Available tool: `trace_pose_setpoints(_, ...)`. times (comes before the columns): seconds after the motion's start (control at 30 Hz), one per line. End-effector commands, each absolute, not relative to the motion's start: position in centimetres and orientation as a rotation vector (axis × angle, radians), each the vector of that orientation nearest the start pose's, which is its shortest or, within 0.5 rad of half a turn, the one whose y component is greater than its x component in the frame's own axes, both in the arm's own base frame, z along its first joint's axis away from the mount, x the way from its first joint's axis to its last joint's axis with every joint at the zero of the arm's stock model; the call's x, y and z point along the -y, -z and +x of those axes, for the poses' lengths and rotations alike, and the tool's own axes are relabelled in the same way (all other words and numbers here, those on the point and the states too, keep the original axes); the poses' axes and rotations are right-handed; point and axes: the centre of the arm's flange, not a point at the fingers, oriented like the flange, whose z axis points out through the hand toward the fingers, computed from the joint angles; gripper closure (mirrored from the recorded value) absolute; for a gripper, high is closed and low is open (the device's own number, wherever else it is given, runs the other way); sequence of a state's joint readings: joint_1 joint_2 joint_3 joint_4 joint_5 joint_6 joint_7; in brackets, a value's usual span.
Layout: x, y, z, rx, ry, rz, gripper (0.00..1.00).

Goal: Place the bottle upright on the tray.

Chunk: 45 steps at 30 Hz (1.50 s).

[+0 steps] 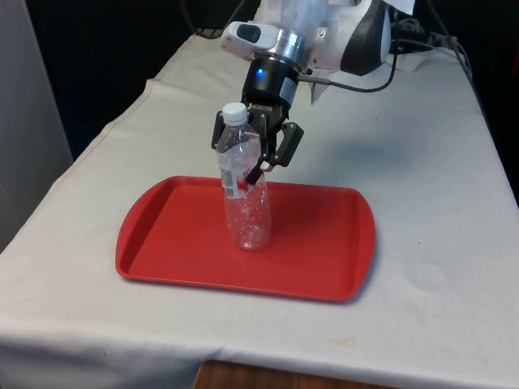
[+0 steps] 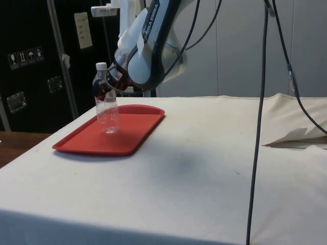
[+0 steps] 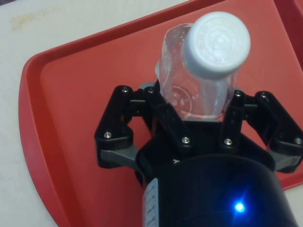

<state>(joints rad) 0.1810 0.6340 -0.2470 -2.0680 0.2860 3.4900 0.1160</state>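
Standing upright on the red tray, the bottle is clamped by the gripper, which should release slowly and retreat without tipping it.

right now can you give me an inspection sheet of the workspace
surface: table under a white cloth, a few creases.
job's things: clear bottle with a white cap stands upright on the red tray, base on the tray floor, towards the tray's middle.
clutter: nothing seen.
grippers: gripper is at the bottle's upper body, fingers closed on it.
cables: black cables hang down past the table in the side view; more run from the arm over the cloth at the far end in the front view.
surroundings: black curtains behind; dark cabinets in the side view.
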Motion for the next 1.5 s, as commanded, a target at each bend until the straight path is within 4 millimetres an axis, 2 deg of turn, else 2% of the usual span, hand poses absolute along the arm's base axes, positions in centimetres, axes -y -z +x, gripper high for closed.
trace_pose_setpoints(0.0,6.12,-22.62,62.61,-0.566,1.29,-2.895,0.65)
trace_pose_setpoints(0.4,6.01,-21.89,62.76,-0.567,1.292,-2.893,0.65)
trace_pose_setpoints(0.97,6.17,-22.25,62.69,-0.562,1.286,-2.901,0.63)
trace_pose_setpoints(1.13,6.16,-22.29,62.7,-0.561,1.286,-2.902,0.45)
trace_pose_setpoints(1.17,6.16,-22.29,62.7,-0.561,1.286,-2.902,0.4)
trace_pose_setpoints(1.2,6.1,-22.29,62.71,-0.56,1.286,-2.902,0.3)
trace_pose_setpoints(1.23,6.16,-22.29,62.7,-0.559,1.285,-2.903,0.24)
trace_pose_setpoints(1.27,6.1,-22.29,62.71,-0.56,1.286,-2.902,0.24)
trace_pose_setpoints(1.3,6.1,-22.29,62.71,-0.56,1.286,-2.902,0.16)
trace_pose_setpoints(1.4,6.1,-22.29,62.71,-0.56,1.286,-2.902,0.02)
trace_pose_setpoints(1.47,6.1,-22.29,62.71,-0.56,1.286,-2.902,0.0)
